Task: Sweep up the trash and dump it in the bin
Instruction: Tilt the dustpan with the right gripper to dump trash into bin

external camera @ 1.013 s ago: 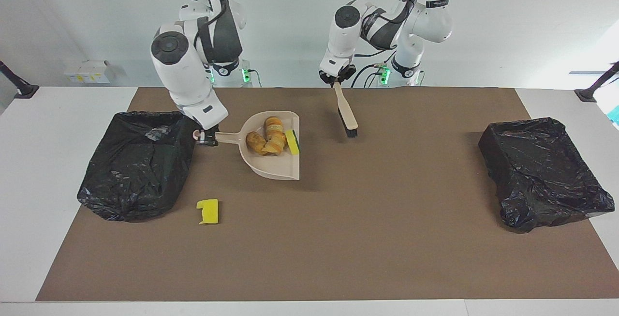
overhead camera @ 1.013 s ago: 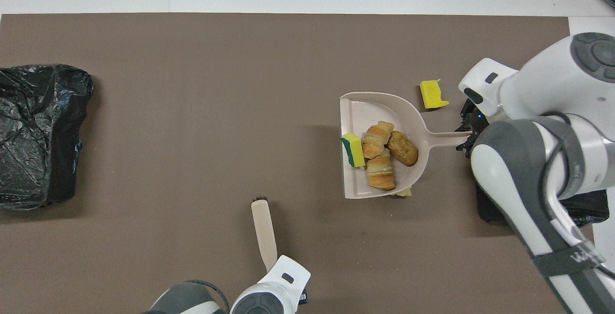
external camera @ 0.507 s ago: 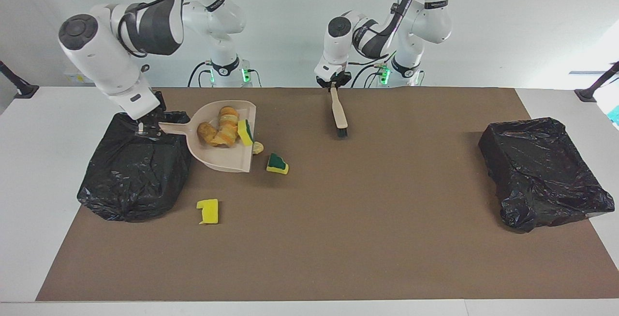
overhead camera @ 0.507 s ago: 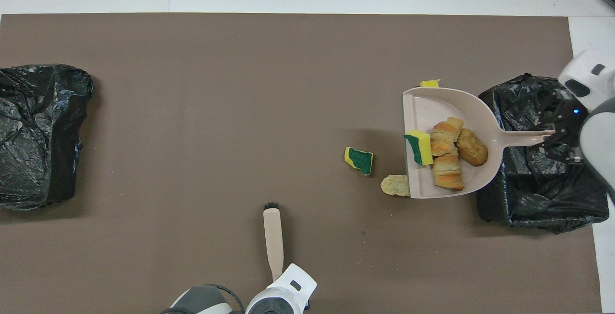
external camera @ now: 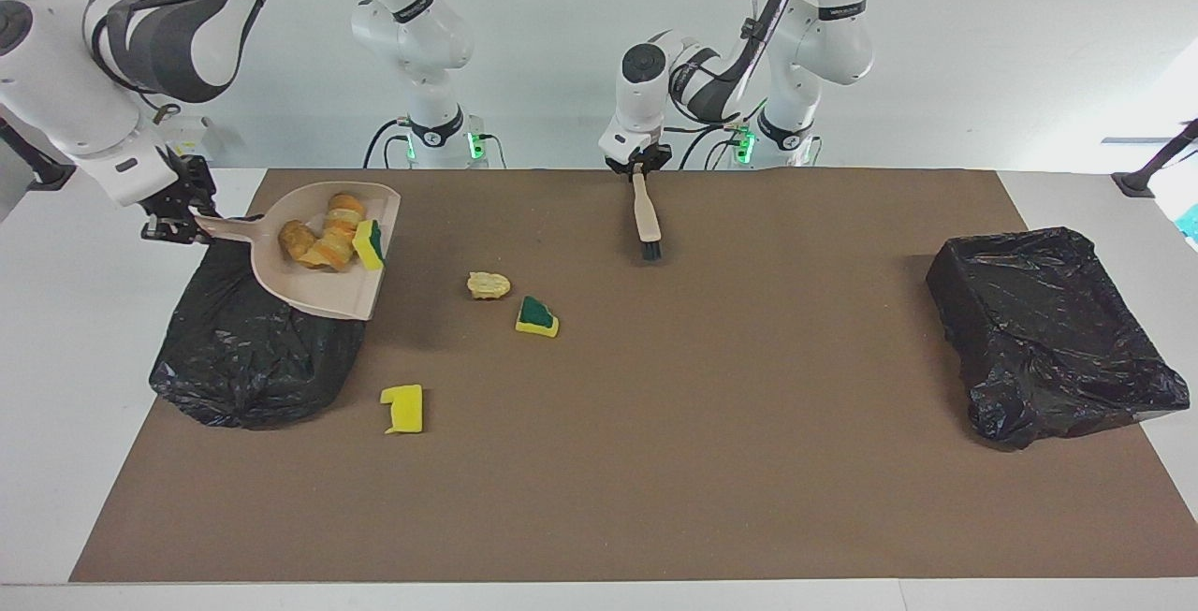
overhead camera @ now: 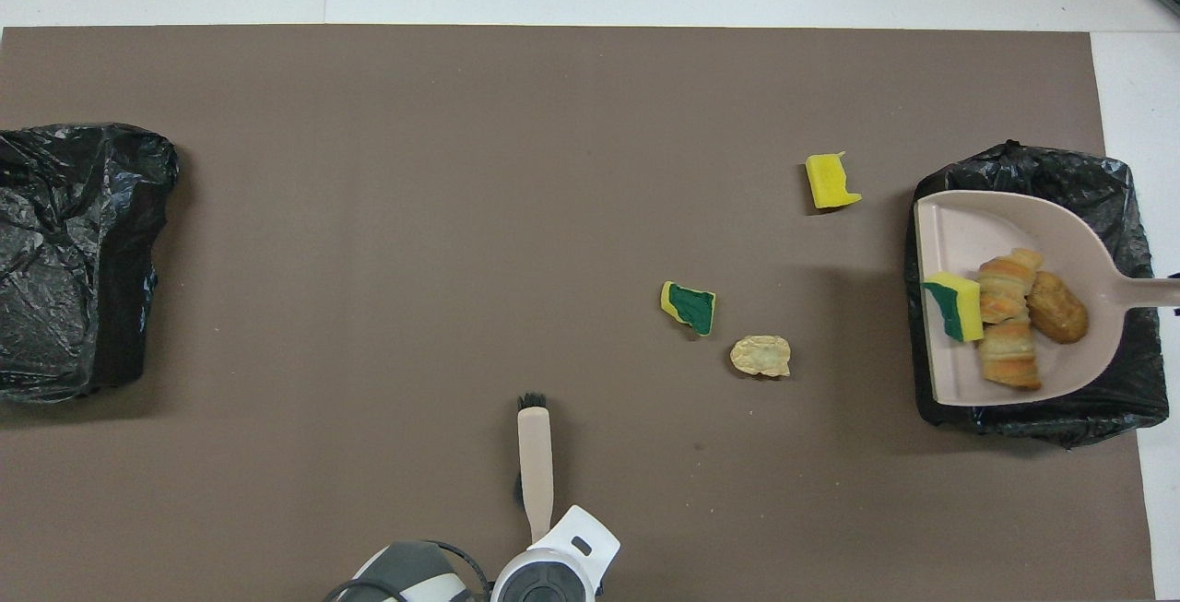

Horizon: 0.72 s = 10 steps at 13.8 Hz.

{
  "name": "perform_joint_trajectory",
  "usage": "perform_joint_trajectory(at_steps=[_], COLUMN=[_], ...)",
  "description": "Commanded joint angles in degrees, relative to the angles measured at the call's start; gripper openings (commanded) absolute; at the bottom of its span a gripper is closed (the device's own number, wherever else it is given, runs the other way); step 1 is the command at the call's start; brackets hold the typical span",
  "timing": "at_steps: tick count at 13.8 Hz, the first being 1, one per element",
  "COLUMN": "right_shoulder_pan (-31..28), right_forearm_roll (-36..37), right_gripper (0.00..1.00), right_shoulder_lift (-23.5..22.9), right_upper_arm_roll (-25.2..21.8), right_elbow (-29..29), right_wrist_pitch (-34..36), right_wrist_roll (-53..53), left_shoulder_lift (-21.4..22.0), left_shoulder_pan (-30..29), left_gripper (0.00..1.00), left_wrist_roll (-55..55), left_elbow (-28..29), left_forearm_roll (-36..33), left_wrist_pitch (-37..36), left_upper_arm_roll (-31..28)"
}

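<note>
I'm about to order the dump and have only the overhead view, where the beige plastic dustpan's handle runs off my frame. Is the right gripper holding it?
Observer: Yes. In the facing view the right gripper is shut on the handle of the beige plastic dustpan, over the white table edge beside the bin.
Operator: Is the pan resting on the black-bagged bin?
Observer: It appears to be held in the air just above the black-bagged bin, not lying on it.
Operator: And the brush's grip?
Observer: The left gripper is shut on the handle of the beige hand brush, which slopes down to its black bristles while that arm waits.
</note>
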<state>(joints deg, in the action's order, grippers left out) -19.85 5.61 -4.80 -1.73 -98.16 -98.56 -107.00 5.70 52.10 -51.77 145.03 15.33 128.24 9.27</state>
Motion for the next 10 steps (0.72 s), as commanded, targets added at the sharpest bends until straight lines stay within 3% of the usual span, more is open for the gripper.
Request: perform_joint_trajectory(at_steps=[1, 6, 8, 10], right_shoulder_pan=[-0.1, -0.9, -0.8, -0.5], right_forearm_roll=[2.8, 8.6, 10.7, 17.6], right_gripper=[0.0, 0.0, 0.0, 0.0], right_shoulder_lift=[1.0, 0.6, 0.7, 1.2], right_upper_arm_roll=[-3.8, -4.8, -5.5, -4.9], right_elbow=[0.0, 0.0, 0.0, -0.3], right_wrist_pitch=[-4.6, -8.8, -8.8, -8.8], right_wrist_roll=[-4.5, -2.5, 3.9, 11.5], left_shoulder_lift=[-1.2, -1.2, -1.2, -1.2], left_shoulder_pan=[-1.5, -4.9, -5.4, -5.4], left_gripper=[0.0, 0.0, 0.0, 0.0], left_wrist_roll=[2.3, 13.7, 14.6, 14.6], left_elbow=[-2.8, -4.3, -4.4, -4.4], left_forearm_roll=[3.3, 12.4, 13.0, 13.6], left_wrist_pitch=[-5.4, -11.1, -11.2, -11.3], left_upper_arm_roll=[-0.6, -0.6, -0.6, -0.7])
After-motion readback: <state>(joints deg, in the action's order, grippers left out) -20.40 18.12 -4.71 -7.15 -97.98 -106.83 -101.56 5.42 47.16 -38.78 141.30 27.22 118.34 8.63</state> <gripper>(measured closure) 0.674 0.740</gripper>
